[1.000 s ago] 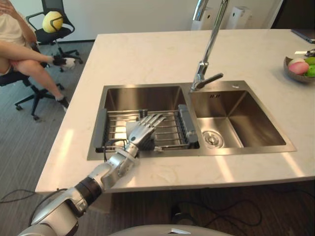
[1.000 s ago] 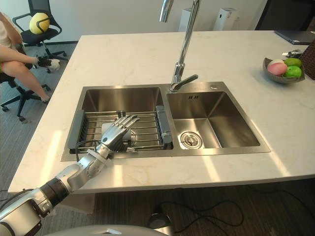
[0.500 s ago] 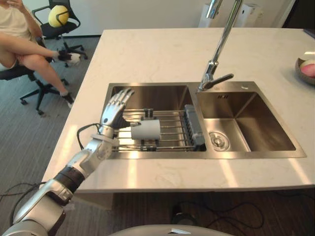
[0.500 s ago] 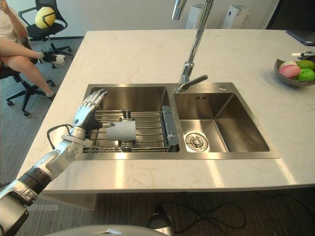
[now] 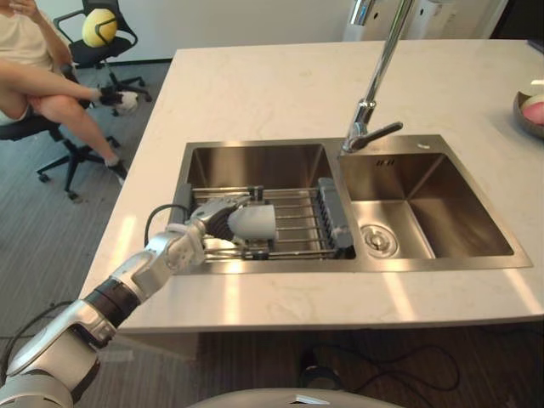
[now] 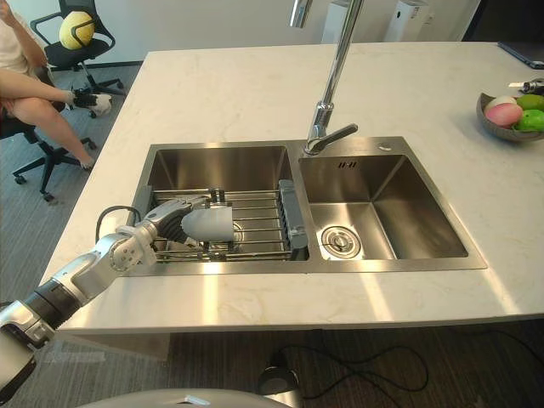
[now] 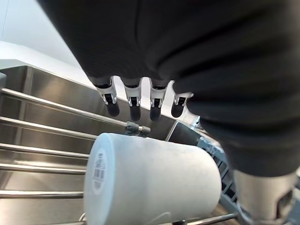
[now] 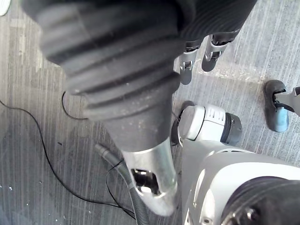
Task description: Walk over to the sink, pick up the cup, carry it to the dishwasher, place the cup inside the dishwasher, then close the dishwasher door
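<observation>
A pale grey cup point(image 5: 252, 223) lies on its side on the wire rack point(image 5: 293, 231) in the left basin of the sink point(image 5: 255, 163). My left hand point(image 5: 212, 222) reaches in over the sink's left rim and sits at the cup's closed end. Its fingers point(image 7: 133, 104) stretch straight above the cup point(image 7: 154, 183) with a gap between them, and the thumb stands apart on the other side. This hand is open and holds nothing. My right hand point(image 8: 186, 63) hangs over the floor, fingers relaxed and empty.
A tall faucet point(image 5: 374, 85) rises between the two basins; the right basin point(image 5: 425, 212) has a drain. A fruit bowl point(image 6: 508, 115) stands at the counter's right edge. A person point(image 5: 38, 72) sits on an office chair to the left, beside a second chair point(image 5: 99, 30).
My left hand has come down from the basin's left rim and moved right to the cup, with its fingers now over it. The cup has stayed on the rack.
</observation>
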Robot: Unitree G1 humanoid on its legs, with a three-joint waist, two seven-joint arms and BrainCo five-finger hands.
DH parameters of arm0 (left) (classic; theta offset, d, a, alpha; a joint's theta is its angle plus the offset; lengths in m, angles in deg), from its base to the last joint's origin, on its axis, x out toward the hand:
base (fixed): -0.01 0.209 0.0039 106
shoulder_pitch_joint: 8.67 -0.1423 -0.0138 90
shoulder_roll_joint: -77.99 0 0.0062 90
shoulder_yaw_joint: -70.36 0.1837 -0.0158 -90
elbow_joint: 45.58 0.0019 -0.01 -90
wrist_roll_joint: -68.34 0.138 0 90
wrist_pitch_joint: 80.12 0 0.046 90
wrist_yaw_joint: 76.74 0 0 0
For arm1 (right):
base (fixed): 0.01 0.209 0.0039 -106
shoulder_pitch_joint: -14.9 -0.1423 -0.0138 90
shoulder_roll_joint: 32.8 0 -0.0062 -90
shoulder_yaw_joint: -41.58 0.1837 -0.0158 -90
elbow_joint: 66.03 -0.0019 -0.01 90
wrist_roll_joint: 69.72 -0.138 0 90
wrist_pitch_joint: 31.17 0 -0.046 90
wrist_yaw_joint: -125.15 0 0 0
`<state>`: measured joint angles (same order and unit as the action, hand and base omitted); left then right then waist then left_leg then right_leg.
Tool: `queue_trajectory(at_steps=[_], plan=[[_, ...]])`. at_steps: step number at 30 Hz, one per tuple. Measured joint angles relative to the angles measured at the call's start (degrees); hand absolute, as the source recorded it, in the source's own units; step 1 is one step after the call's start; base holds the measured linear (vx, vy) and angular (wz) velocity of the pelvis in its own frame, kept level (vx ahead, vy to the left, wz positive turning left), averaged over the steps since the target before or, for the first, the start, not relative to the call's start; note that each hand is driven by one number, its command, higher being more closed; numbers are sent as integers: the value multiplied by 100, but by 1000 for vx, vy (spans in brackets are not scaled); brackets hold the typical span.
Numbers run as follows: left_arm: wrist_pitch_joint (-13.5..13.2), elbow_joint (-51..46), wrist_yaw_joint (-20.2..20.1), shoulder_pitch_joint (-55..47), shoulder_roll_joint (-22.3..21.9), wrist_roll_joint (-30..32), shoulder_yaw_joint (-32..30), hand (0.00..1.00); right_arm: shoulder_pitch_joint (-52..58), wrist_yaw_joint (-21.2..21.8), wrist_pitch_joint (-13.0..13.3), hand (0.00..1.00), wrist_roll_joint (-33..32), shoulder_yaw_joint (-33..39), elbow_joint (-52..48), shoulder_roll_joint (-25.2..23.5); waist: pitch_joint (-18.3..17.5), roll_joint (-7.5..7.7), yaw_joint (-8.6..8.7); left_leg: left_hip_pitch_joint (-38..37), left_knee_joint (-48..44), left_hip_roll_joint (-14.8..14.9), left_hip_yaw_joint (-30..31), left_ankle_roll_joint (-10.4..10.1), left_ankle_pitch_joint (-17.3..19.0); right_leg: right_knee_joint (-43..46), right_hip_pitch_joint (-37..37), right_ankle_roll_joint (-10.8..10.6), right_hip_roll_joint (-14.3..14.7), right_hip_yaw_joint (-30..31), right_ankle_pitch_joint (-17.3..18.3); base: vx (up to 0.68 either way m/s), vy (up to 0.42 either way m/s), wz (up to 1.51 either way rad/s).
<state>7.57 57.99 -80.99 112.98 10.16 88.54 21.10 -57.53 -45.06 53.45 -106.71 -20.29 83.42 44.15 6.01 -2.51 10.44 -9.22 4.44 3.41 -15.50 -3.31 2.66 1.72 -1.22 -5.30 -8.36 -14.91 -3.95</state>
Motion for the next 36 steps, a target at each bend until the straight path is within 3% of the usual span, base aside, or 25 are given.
queue_trajectory(at_steps=[2,8,16,20,24,30,36], plan=[[81,-3,-217,227,185,-11,138,0,5,-3,-3,0,-114,-44,2,2,1,-3,2,8,0,2,1,-5,5,-4,2,-12,-3,14,-16,0,0,0],[225,-6,-352,567,260,-98,243,0,15,-7,-16,0,-160,-42,11,-1,-2,-11,-16,24,0,-9,-13,3,30,-5,-17,-26,-22,97,-25,0,0,-1],[165,-177,-406,822,363,-216,441,0,26,6,-105,0,-214,-37,20,0,-24,-56,-70,64,0,-8,-38,0,34,31,-86,-26,-25,136,-24,-6,-1,-1],[49,-189,-630,822,363,-216,499,0,26,5,-106,0,-342,-39,13,3,-31,-66,-72,62,0,-10,-39,0,34,44,-86,-25,-25,136,-24,0,0,0],[123,-406,-850,822,401,-236,781,0,28,1,-110,0,-389,-102,16,13,-55,-104,-73,62,1,-11,-41,1,35,46,-86,-25,-25,136,-24,0,0,0],[332,-462,-894,824,401,-217,893,0,28,-25,-115,0,-436,-126,22,118,-98,-168,-58,57,1,-9,-59,1,37,46,-92,-25,-25,155,-24,0,0,0],[301,-362,-788,825,401,31,893,0,29,-45,-199,0,-612,-236,25,213,-114,-179,-62,32,1,-5,-102,-1,38,61,-95,-25,-26,196,-25,-1,0,-1]])
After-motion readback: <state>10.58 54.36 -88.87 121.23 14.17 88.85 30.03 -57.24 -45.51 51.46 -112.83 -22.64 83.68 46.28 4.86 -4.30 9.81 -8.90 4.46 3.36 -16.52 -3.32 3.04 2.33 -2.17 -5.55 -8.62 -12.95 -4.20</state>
